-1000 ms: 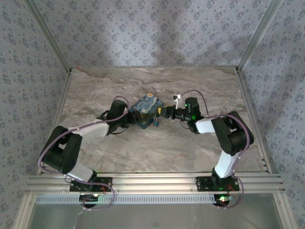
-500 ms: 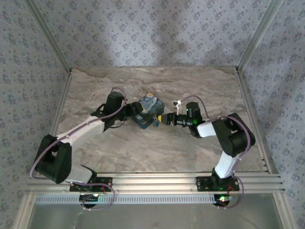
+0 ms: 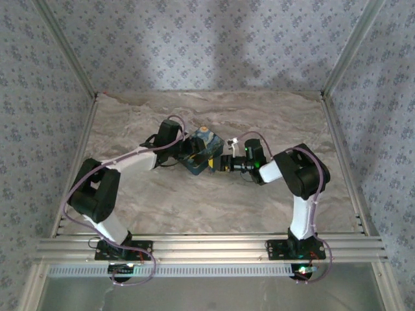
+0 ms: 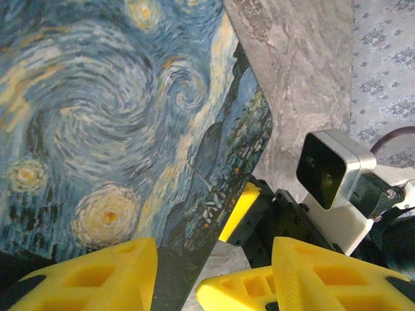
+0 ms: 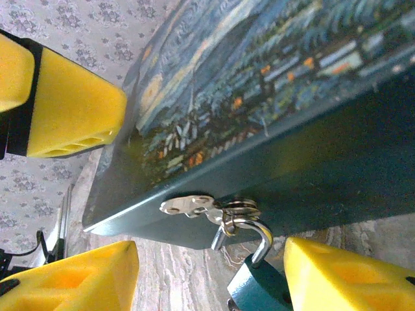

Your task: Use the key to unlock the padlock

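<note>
Padlock (image 5: 256,290) hangs between the open jaws of my right gripper (image 5: 209,272); left gripper (image 4: 214,275) straddles the box (image 4: 97,97), grip I cannot tell. Lining up; next I take the open padlock off the hasp.

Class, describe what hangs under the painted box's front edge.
Below the box, a metal hasp carries the padlock by its shackle. The padlock's lower body is hidden, cut off by the picture's edge.
</note>
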Robot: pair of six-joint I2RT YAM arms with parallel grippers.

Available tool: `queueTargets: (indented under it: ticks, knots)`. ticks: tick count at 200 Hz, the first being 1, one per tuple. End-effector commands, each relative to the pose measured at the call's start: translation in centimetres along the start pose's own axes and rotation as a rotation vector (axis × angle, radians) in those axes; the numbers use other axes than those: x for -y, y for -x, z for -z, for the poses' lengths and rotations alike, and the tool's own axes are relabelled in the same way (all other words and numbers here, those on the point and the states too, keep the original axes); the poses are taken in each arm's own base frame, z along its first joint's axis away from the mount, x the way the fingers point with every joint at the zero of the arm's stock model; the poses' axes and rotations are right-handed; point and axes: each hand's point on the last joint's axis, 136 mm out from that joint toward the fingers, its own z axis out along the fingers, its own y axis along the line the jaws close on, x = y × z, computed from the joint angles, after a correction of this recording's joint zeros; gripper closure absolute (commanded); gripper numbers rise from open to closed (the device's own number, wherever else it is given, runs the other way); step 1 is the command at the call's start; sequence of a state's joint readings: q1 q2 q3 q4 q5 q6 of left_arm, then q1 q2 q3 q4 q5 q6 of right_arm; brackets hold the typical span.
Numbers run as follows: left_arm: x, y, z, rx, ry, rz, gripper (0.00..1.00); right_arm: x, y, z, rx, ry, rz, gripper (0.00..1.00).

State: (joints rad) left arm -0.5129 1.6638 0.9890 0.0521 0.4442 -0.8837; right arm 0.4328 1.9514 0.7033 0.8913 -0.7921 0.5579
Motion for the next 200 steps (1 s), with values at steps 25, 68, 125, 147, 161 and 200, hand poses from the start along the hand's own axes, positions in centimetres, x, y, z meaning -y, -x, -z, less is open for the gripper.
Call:
queueTargets:
  ticks: [25,68,125,147,161,200]
  knots:
    - [0.6,-0.1,-0.4,-0.017,-0.013,-0.007,0.51,-0.9,0.2,-0.8,-0.012,0.068,0.021,0.39]
    - [0.0,-0.4,-0.5,-0.021,0.002,0.0,0.51,-1.1,-0.1,-1.1,-0.024,0.086,0.021,0.42]
    - [0.1,-0.4,-0.4,-0.019,0.003,0.002,0.52,-1.3,-0.6,-1.0,-0.036,0.094,0.016,0.49]
    - [0.1,-0.3,-0.4,-0.018,0.002,0.001,0.52,-1.3,-0.7,-1.0,-0.041,0.099,0.015,0.54]
    - [0.1,-0.3,-0.3,-0.017,0.003,0.0,0.52,-1.3,-0.9,-1.0,-0.044,0.1,0.015,0.56]
    - [0.0,-0.4,-0.4,-0.02,0.006,0.003,0.52,-1.0,-1.1,-1.1,-0.048,0.086,0.01,0.61]
